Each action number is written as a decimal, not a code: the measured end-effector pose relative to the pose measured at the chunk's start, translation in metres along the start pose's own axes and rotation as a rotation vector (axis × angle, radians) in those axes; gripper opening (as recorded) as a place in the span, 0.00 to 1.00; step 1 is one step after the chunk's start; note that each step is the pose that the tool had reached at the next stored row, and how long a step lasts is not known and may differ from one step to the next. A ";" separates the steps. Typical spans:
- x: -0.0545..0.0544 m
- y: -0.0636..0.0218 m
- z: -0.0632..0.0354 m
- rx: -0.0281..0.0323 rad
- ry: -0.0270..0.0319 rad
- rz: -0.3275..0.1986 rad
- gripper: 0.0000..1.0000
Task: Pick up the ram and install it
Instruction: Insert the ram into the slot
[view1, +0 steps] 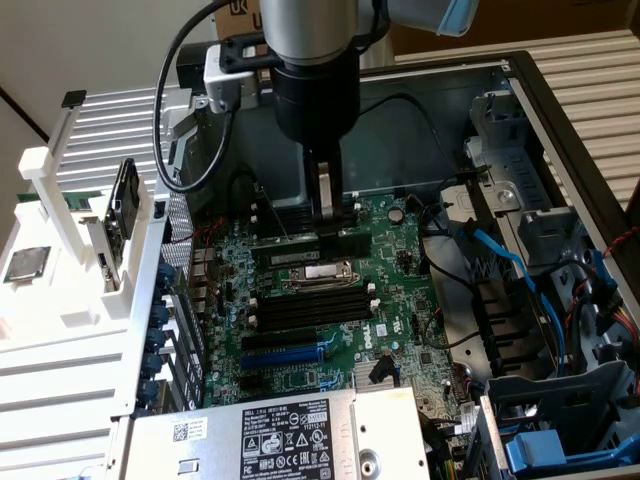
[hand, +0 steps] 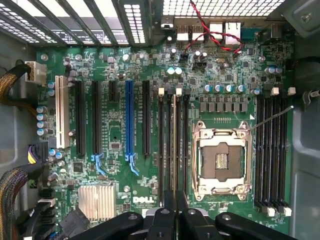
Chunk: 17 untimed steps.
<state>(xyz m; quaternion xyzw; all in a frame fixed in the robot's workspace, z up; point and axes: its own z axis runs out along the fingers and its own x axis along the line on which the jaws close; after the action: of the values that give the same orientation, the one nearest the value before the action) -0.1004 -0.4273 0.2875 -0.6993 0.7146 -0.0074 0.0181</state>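
Pincer (hand: 173, 199) on ram (hand: 173, 142), at mobo (hand: 112, 65)

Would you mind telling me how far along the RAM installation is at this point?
Pickup looks done: the fingers grip the ram edge-on. In hand: it is lined up along the memory slots beside the empty CPU socket. Left: seating; I cannot tell whether it is pressed home.

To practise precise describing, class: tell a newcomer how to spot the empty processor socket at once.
Find the green circuit board in the open computer case. There, between two banks of long black slots, sits the socket. Unlike them, it is square, with a shiny metal frame.
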 end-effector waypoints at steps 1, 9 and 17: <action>0.000 0.0000 0.0008 -0.0001 0.0003 0.000 0.12; -0.003 0.0003 0.0104 -0.0001 0.0003 0.000 0.12; -0.003 0.0034 0.0181 -0.0001 0.0004 -0.001 0.12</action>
<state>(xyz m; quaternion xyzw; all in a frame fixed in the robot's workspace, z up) -0.1031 -0.4243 0.2693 -0.6997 0.7141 -0.0075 0.0178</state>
